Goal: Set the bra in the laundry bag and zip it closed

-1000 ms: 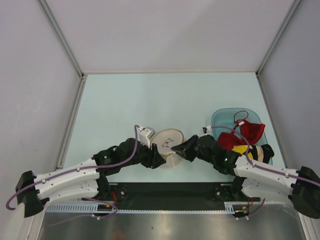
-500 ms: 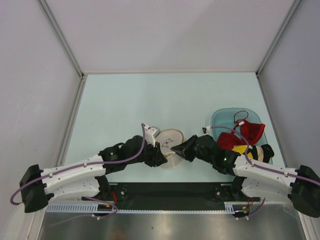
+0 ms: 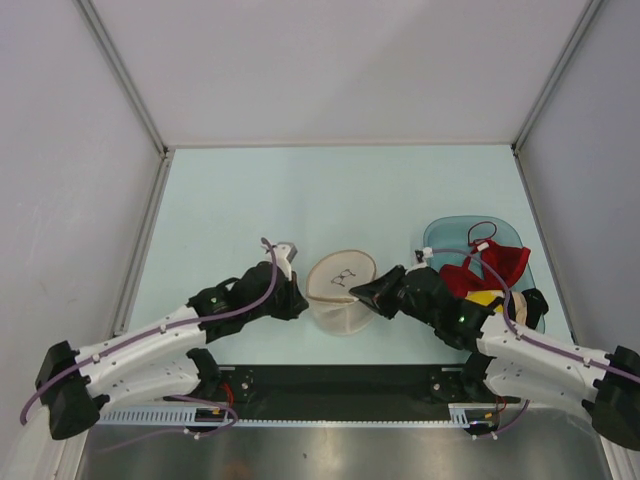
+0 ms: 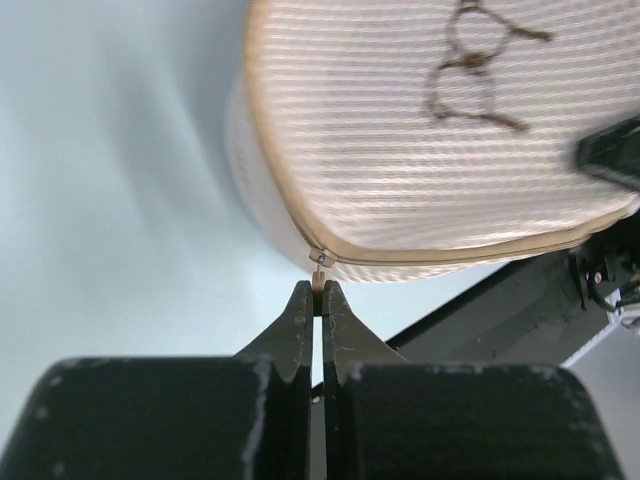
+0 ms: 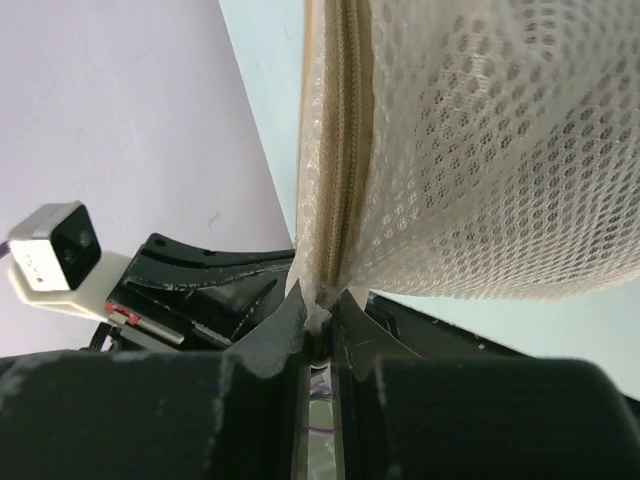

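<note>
The laundry bag point(image 3: 340, 288), round cream-white mesh with a dark logo on its upper face, is held between my two grippers near the table's front. My left gripper point(image 3: 300, 298) is at its left side. In the left wrist view that left gripper point(image 4: 319, 290) is shut on the small zip pull point(image 4: 319, 268), which hangs from the bag's tan zip rim point(image 4: 420, 258). My right gripper point(image 3: 368, 291) is at the bag's right side. In the right wrist view the right gripper point(image 5: 318, 316) is shut on the bag's rim beside the zip seam point(image 5: 345, 150). The bra is in the basket.
A translucent teal basket point(image 3: 443, 238) stands at the right, holding a red bra point(image 3: 497, 263) and a yellow-and-black garment point(image 3: 483, 298); my right arm passes over it. A black strip point(image 3: 340, 380) runs along the table's near edge. Grey walls enclose three sides.
My left gripper has moved from the bag's near-left edge out to its left side and shut on the zip pull. The bag now sits higher and tilted; the right gripper kept its grip.
</note>
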`<state>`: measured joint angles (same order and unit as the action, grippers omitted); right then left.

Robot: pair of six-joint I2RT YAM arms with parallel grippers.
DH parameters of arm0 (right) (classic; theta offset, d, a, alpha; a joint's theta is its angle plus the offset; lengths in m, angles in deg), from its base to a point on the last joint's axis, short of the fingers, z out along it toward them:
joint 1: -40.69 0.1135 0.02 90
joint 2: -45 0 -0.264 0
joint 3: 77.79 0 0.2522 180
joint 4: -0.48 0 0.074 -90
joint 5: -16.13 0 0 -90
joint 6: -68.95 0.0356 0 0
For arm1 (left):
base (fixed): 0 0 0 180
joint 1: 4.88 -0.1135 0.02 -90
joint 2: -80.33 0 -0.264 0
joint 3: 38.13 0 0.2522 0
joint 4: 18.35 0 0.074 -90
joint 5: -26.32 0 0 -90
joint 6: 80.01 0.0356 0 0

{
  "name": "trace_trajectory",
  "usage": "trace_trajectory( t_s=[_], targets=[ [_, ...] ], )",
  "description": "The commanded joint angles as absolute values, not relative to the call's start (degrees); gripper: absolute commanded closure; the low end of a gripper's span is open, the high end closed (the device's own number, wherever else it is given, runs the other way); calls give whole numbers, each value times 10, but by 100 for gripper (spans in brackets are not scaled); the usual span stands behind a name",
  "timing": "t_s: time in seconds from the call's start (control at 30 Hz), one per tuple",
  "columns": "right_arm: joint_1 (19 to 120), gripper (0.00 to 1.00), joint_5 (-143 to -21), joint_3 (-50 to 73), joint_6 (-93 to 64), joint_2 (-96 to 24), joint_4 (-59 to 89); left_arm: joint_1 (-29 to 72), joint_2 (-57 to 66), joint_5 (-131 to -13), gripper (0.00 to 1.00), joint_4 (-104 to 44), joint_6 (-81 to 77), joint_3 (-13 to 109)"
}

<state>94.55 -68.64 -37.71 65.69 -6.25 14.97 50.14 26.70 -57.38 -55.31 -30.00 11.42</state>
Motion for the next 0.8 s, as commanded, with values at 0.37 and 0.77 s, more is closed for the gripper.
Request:
trace_trajectory(
  t_s=[0.37, 0.77],
  targets=[
    [798, 41, -868, -198, 366, -210, 233, 481, 332, -818, 100, -351, -281, 77],
    [901, 19, -750, -289, 456, -1, 364, 531, 214, -829, 100, -261, -299, 111]
  ],
)
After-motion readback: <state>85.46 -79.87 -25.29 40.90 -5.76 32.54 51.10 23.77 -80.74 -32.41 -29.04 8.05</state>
